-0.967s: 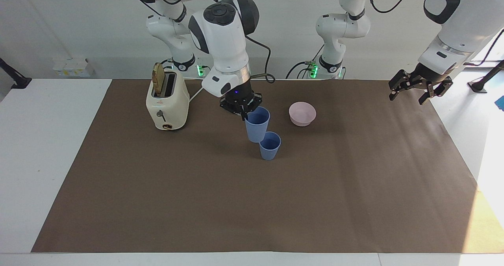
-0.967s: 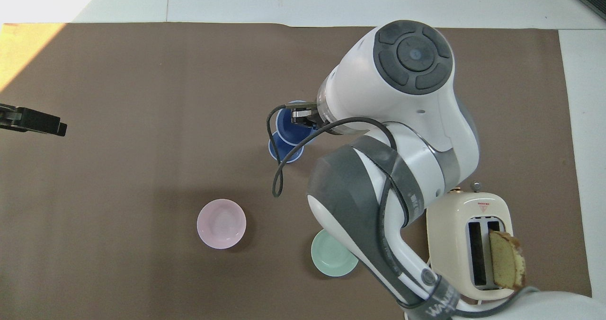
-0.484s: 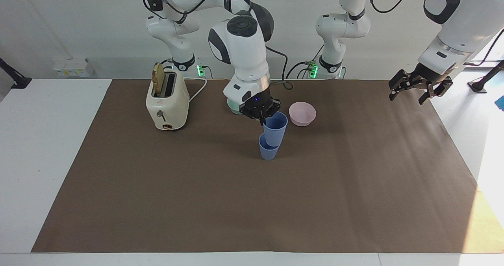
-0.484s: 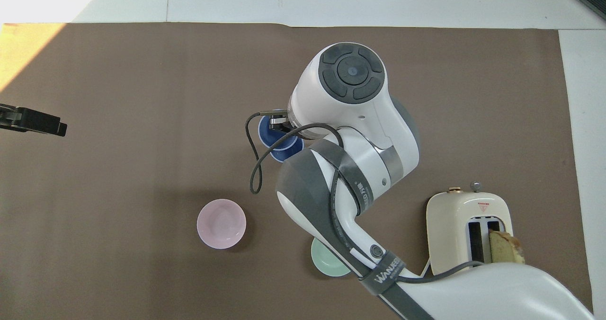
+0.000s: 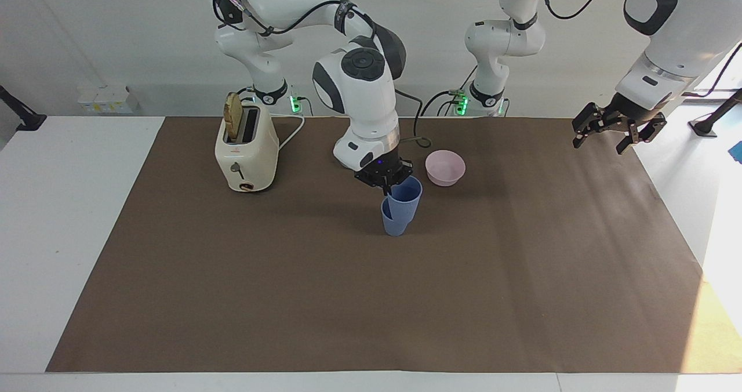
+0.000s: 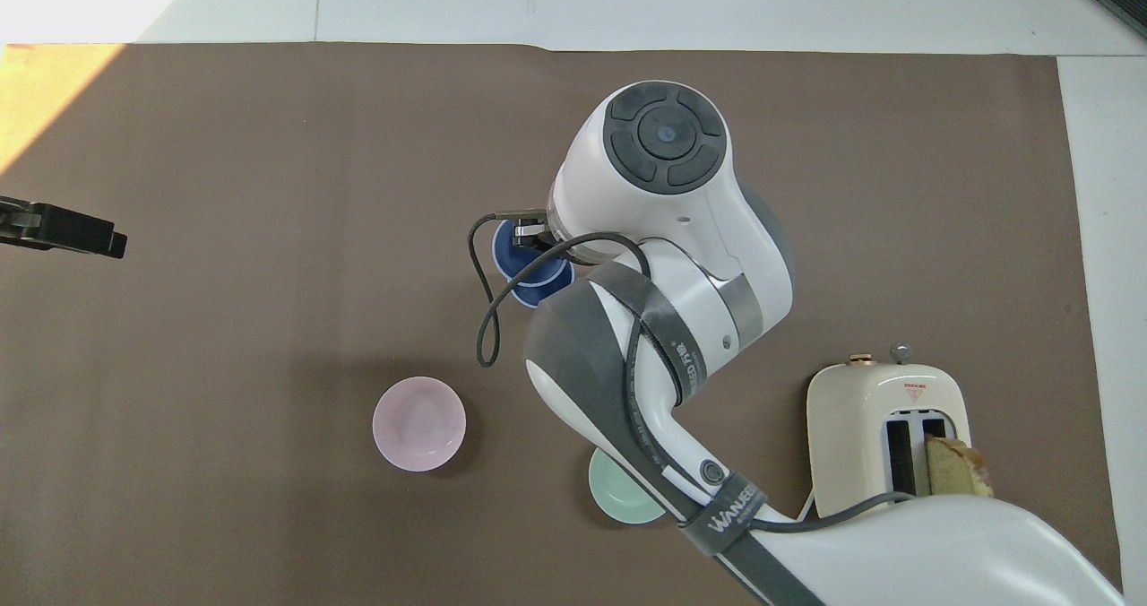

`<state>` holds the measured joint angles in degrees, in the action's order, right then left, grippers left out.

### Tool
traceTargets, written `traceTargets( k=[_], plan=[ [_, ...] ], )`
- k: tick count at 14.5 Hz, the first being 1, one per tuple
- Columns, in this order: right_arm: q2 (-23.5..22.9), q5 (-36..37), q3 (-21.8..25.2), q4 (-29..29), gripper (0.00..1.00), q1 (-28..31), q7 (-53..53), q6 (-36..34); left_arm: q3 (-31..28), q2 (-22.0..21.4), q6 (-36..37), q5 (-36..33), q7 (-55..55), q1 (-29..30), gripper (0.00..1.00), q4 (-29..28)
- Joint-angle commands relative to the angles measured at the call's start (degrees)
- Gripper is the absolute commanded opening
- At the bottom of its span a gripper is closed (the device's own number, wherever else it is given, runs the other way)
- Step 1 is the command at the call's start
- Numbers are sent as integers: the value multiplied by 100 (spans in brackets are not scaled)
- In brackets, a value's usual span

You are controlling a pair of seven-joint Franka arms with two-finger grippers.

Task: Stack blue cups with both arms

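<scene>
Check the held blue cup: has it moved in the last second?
Yes. The held blue cup in the right gripper shifted toward the pink bowl and down, into the standing blue cup.

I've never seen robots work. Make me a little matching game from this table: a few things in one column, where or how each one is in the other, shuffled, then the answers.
Things
1. upper blue cup
2. lower blue cup
3. pink bowl
4. slice of bread

Places or states
A. sticks up out of the toaster
B. stands on the brown mat
C. held tilted by the right gripper, partly inside another cup
D. sits empty beside the cups, toward the left arm's end

Pairs: 1-C, 2-B, 3-D, 4-A

The left gripper waits, jaws open, over the mat's edge.
</scene>
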<state>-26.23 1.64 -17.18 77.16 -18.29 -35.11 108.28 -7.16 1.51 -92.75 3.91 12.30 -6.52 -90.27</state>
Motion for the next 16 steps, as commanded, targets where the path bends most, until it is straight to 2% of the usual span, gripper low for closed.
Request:
traceTargets(
  k=[1, 6, 14, 15, 16],
  plan=[
    [101, 179, -4, 89, 0, -78, -268, -297, 57, -1, 81, -66, 18, 63, 100, 71],
    [153, 188, -31, 53, 0, 9, -260, -264, 57, 8, 81, -66, 18, 63, 100, 71],
    [189, 65, -40, 326, 0, 124, -198, 79, 57, 8, 29, -66, 27, 63, 100, 71],
    [189, 56, -40, 326, 7, 115, -207, 88, 57, 8, 29, -66, 27, 54, 100, 71],
    [198, 56, -40, 326, 81, 124, -259, 80, 57, 8, 37, -66, 19, 63, 100, 71]
  ],
)
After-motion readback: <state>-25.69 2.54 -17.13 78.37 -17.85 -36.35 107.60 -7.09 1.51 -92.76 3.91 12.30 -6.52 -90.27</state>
